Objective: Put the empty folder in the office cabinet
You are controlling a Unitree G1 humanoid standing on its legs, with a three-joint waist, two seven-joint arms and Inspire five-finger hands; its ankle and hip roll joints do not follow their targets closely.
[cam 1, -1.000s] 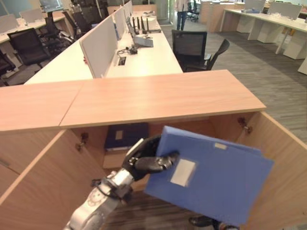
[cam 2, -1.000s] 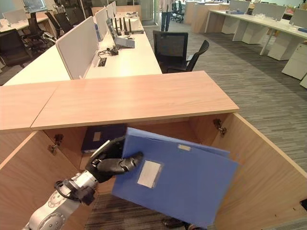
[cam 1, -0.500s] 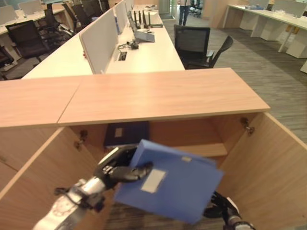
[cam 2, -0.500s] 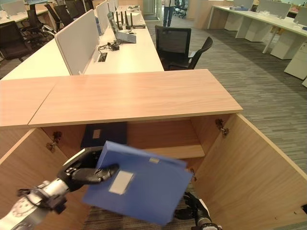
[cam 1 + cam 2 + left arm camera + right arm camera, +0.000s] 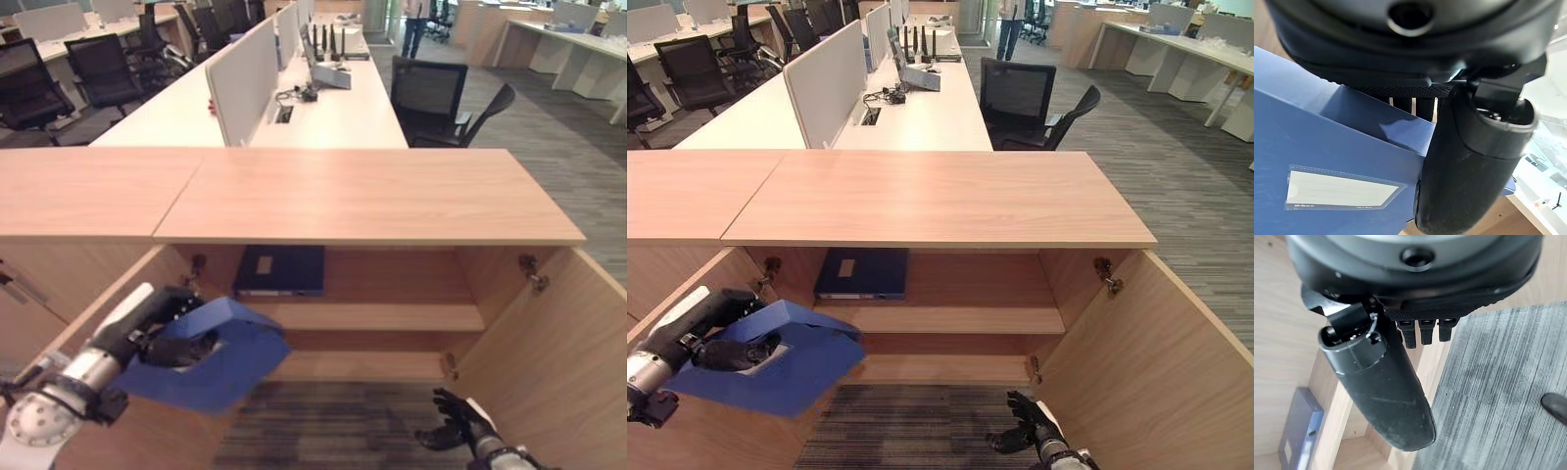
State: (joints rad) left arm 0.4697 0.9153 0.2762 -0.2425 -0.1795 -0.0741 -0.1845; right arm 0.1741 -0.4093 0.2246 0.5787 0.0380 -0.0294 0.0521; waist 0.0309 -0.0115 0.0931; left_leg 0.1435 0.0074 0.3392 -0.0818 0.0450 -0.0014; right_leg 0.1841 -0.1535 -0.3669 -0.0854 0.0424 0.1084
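Observation:
My left hand point(image 5: 162, 338) is shut on a blue folder point(image 5: 220, 357) with a clear label pocket, holding it low at the left, in front of the open cabinet's left door. In the left wrist view the thumb point(image 5: 1469, 161) lies across the folder point(image 5: 1327, 161), near its corner. The wooden office cabinet point(image 5: 372, 196) stands open, with a bare middle shelf point(image 5: 392, 316). A dark blue folder point(image 5: 279, 269) lies flat on the upper shelf at the left. My right hand point(image 5: 456, 434) hangs low at the right above the carpet, its fingers relaxed and holding nothing.
The right cabinet door point(image 5: 554, 362) swings out wide at the right, and the left door point(image 5: 686, 284) stands out behind my left arm. Desks with white dividers point(image 5: 245, 83) and black office chairs point(image 5: 431, 98) stand beyond the cabinet. A person point(image 5: 416, 20) stands far off.
The blue folder has come down and to the left, from the middle of the opening to the left door. The camera has also shifted. My right hand stays low at the right.

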